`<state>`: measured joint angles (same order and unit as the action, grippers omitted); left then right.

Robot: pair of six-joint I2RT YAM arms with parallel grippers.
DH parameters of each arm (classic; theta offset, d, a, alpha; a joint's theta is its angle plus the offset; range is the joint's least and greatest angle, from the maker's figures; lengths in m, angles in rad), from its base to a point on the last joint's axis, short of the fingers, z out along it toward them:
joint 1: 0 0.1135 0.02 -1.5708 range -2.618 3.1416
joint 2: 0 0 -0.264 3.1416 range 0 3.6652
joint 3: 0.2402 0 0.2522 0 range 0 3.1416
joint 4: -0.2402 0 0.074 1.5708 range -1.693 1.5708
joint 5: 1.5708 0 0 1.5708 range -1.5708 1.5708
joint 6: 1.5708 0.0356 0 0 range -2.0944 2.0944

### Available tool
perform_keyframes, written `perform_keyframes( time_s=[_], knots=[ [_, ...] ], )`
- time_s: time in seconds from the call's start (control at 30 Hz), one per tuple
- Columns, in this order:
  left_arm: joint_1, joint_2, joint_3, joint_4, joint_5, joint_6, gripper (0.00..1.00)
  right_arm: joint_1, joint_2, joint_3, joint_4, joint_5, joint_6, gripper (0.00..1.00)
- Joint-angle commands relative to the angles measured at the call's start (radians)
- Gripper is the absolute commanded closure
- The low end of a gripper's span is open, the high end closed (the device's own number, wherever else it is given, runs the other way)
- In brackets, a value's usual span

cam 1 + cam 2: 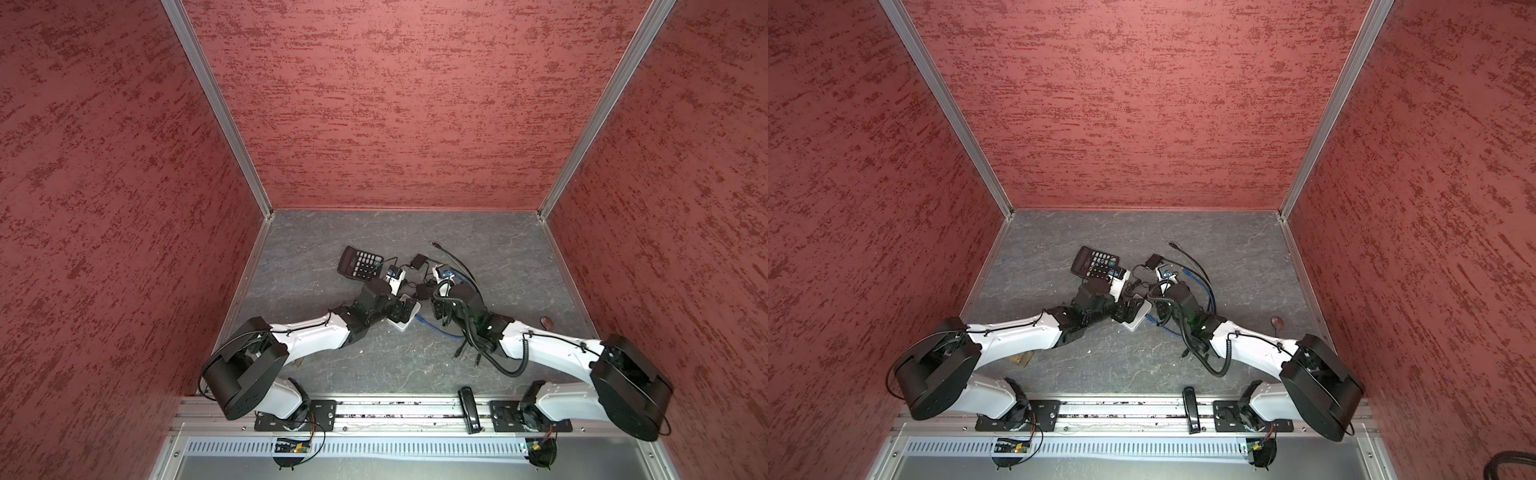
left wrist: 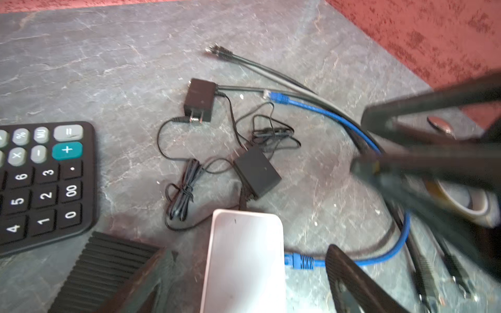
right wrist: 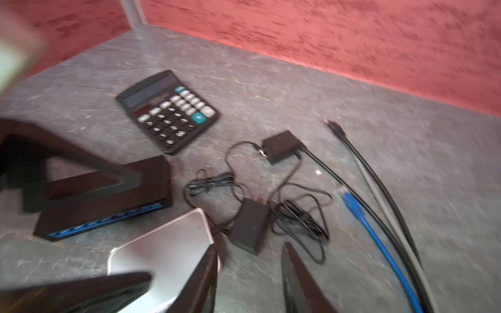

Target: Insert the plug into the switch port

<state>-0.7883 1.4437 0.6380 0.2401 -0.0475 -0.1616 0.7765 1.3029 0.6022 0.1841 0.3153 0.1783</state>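
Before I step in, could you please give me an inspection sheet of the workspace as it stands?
Surface: grey stone-patterned tabletop, a few pale specks.
Job's things: blue Ethernet plug sits against the side of the white box; whether it is seated cannot be told. Black box with blue ports beside it.
Clutter: calculator; black power adapter; second adapter.
Grippers: left gripper jaws open, straddling the white box; right gripper jaws open, empty.
Cables: blue Ethernet cable, black cables, bundled adapter cords.
Surroundings: red textured walls.
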Motion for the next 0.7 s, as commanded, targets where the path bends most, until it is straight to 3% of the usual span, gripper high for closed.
perform_keyframes(
  time_s=[0.0, 0.1, 0.27, 0.5, 0.67],
  knots=[
    [-0.030, -0.034, -0.014, -0.011, -0.022, 0.038, 0.11, -0.029, -0.045, 0.031, -0.287, 0.081, 0.227, 0.68],
    [-0.052, -0.049, -0.036, 0.011, -0.017, 0.035, 0.12, -0.072, -0.078, 0.070, -0.456, 0.086, 0.369, 0.69],
    [-0.069, -0.042, -0.048, 0.034, -0.011, 0.022, 0.12, -0.140, -0.146, 0.076, -0.637, 0.064, 0.498, 0.67],
    [-0.086, -0.009, -0.044, 0.072, 0.006, 0.022, 0.12, -0.263, -0.195, 0.008, -0.702, -0.092, 0.562, 0.71],
    [-0.092, 0.004, -0.041, 0.079, 0.006, 0.020, 0.12, -0.286, -0.173, -0.024, -0.732, -0.122, 0.580, 0.73]
  ],
)
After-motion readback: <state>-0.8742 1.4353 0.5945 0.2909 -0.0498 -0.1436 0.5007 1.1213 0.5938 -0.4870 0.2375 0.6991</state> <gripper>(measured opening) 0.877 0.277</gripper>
